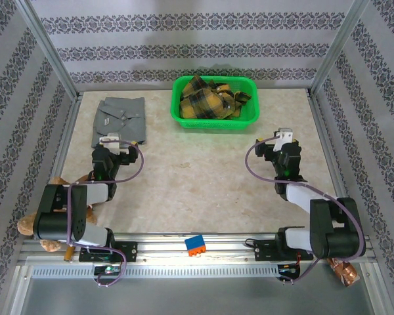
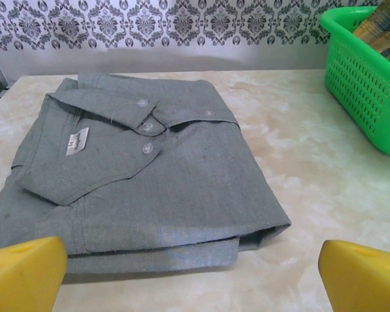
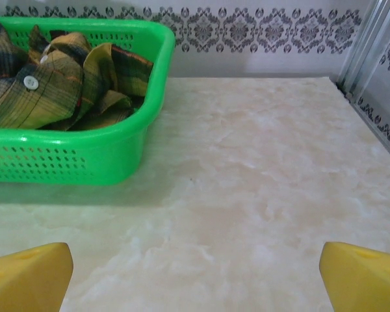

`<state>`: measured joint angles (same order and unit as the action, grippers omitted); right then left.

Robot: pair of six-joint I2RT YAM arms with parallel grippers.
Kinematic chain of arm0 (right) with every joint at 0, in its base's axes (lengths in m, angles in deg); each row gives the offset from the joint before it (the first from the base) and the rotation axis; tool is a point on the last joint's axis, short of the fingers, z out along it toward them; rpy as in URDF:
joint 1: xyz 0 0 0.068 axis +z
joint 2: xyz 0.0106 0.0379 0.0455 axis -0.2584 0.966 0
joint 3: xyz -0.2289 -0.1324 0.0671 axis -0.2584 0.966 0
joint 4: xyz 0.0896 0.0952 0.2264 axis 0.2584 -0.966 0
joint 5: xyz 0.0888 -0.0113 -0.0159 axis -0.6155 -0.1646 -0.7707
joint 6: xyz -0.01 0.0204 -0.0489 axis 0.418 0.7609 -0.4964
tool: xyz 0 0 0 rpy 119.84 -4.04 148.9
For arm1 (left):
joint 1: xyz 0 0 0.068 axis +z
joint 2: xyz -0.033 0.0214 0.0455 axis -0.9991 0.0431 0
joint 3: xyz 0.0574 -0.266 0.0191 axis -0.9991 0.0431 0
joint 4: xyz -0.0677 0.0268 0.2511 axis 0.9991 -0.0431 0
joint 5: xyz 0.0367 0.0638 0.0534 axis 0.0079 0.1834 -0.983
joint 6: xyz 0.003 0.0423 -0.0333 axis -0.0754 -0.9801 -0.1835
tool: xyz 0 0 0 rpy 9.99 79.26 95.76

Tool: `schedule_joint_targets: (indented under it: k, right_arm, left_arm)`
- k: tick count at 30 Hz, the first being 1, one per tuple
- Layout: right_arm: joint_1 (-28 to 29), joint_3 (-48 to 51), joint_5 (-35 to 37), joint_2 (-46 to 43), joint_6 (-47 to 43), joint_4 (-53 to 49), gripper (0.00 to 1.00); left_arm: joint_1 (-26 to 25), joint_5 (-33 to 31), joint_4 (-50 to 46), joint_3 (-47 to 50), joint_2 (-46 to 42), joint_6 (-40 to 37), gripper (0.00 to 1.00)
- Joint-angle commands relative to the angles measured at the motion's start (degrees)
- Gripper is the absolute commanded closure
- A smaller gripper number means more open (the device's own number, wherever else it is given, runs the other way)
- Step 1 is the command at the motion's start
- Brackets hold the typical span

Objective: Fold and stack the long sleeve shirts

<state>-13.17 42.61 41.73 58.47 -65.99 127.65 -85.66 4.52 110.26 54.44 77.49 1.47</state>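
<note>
my left hand (image 2: 194, 276) is open and empty, the folded grey shirt (image 2: 149, 175) on the counter (image 2: 312, 162) just ahead. my right hand (image 3: 195, 276) is open too; the plaid shirt (image 3: 58, 81) lies bunched in the basket (image 3: 71, 159) ahead-left. next, i reckon: pull it out for folding.

The basket (image 3: 65, 162) hides much of the plaid flannel (image 3: 45, 91); the left arm (image 1: 59, 210) half-covers the plush toy (image 1: 27, 226).
</note>
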Motion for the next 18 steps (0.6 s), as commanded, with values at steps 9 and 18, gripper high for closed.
schedule_joint_targets:
  k: [9,18]
  right_arm:
    - [8.2,-20.3,3.0,-12.5,9.1,-42.1,0.02]
    - [8.4,-45.6,-11.2,2.8,17.4,-64.7,0.02]
  left_arm:
    - [-3.2,3.4,-39.0,-21.6,-18.2,6.9,0.01]
    - [-9.9,7.3,-83.5,-60.3,0.2,17.0,0.0]
